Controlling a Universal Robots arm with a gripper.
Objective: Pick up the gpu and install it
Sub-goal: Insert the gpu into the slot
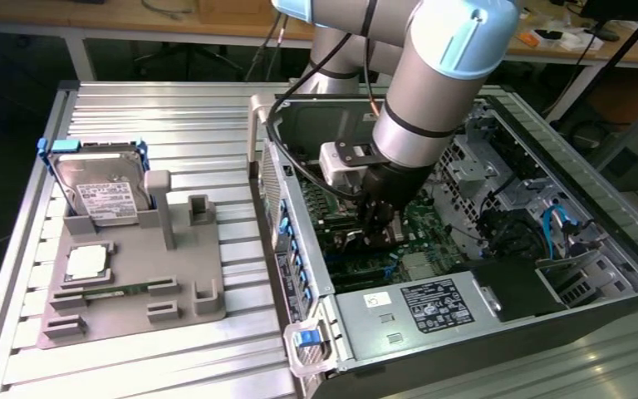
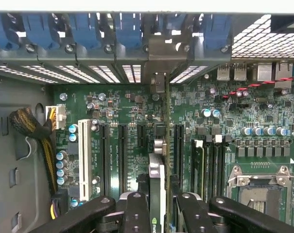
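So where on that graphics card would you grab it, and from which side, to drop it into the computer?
Grip the gpu by its upper long edge, pinching the two flat faces, coming straight down at the motherboard. It is thin and stands on edge over the slots, leaving only that edge free. The gripper holds it so.

Green circuit board [image 2: 185, 97], one white slot [image 2: 83, 160] among black ones; blue clips [image 2: 127, 26]; grey tray [image 1: 130, 291]; silver drive [image 1: 100, 189], label apparently white.
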